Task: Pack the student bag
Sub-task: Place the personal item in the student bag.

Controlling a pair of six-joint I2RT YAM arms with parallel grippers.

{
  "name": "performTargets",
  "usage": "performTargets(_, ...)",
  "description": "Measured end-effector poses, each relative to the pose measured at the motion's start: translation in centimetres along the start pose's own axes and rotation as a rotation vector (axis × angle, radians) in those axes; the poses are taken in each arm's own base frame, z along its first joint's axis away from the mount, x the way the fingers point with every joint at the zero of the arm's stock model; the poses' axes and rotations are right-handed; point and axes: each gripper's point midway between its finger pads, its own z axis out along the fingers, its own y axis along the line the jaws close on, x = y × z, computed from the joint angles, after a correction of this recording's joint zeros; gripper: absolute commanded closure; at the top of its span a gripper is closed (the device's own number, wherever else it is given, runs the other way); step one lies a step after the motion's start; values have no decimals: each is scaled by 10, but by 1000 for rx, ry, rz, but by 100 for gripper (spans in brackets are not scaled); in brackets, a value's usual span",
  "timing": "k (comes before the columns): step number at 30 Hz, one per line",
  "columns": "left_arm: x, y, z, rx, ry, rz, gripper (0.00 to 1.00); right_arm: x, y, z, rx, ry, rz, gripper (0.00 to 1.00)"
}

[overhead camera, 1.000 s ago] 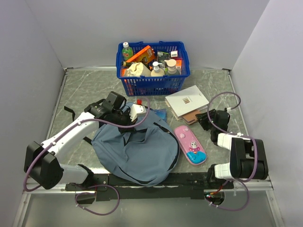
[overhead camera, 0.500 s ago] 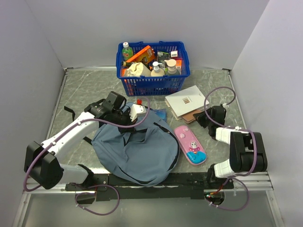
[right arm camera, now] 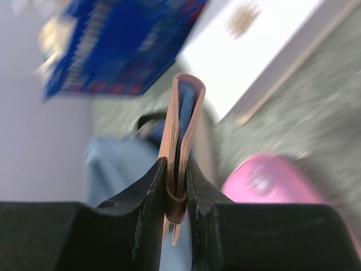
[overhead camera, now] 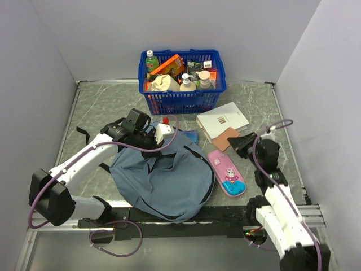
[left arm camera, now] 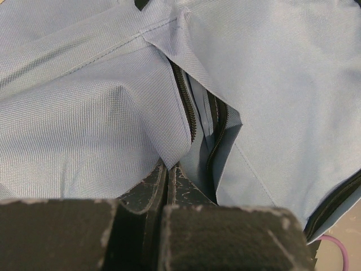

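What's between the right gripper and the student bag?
Top view: the pink pencil case lies between the right gripper, shut on a brown notebook, and the student bag.

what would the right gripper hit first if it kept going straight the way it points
Most likely the student bag, around its opening, with the brown booklet clamped in the right gripper touching first. Depth is unclear in the blurred wrist view.

Grey marbled desk [overhead camera: 101, 107]. Blue basket [overhead camera: 180, 102] sits at the far edge, full of items. Student bag [overhead camera: 163, 180] lies slumped at near centre-left. White book [overhead camera: 223, 119] lies right of centre, pink pencil case [overhead camera: 227, 173] just beside the bag.
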Motion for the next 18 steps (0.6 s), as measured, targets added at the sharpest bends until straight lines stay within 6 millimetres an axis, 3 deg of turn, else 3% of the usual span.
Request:
performTargets(4,-1,0,0,-2,-3,-10,99,35,31,-29,-136,107,-15,100)
performTargets(9,-2,1,3,-3,-6,-30,99,93,57,-50,-237,325,-34,100)
performTargets(18,-5,2,3,-8,-17,-42,99,178,104,-66,-343,649,-133,100)
